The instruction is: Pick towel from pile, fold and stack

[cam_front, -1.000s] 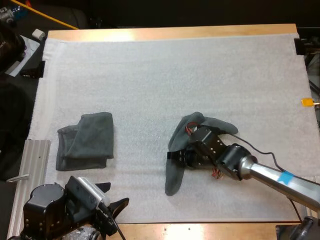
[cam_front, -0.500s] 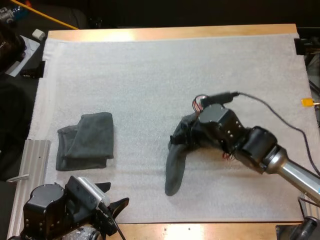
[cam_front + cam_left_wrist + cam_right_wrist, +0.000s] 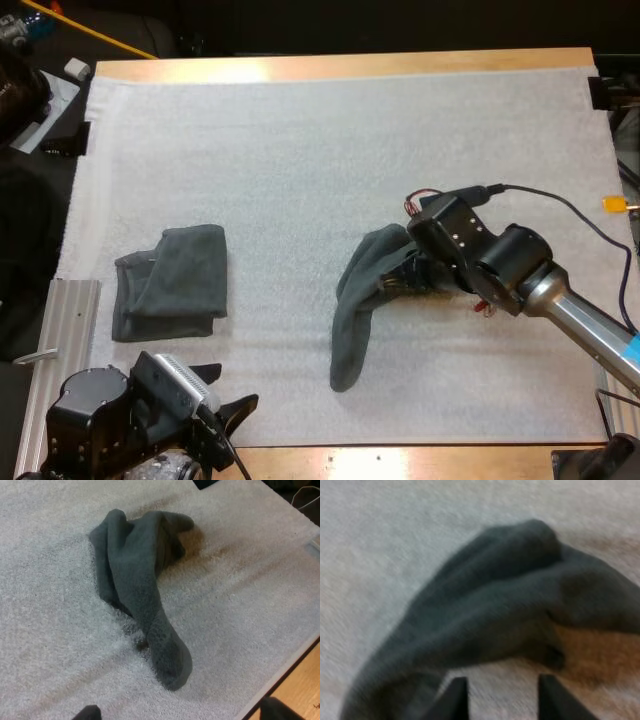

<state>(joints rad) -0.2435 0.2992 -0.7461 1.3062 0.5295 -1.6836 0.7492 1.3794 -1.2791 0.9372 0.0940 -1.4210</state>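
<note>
Beyond the left gripper, which waits at the near edge with its fingers apart and touching nothing, the folded towel lies flat on the mat, well apart from everything else. Farther off to those fingers' right lies the crumpled towel, its long tail trailing toward the near edge and its bunched head just ahead of the right gripper. That gripper has changed most. A second ago it was down over the towel's middle, half a second ago it had risen over the head, and now it has drawn back to the right. Its fingers stand apart with bare mat between them and the cloth just past their tips. The lobe that spread toward the gripper is still there, partly hidden from above by the right arm, and the towel has not left the mat. I judge that the pick has yet to take hold and that nothing of this towel is folded. A fresh approach to the head looks needed.
</note>
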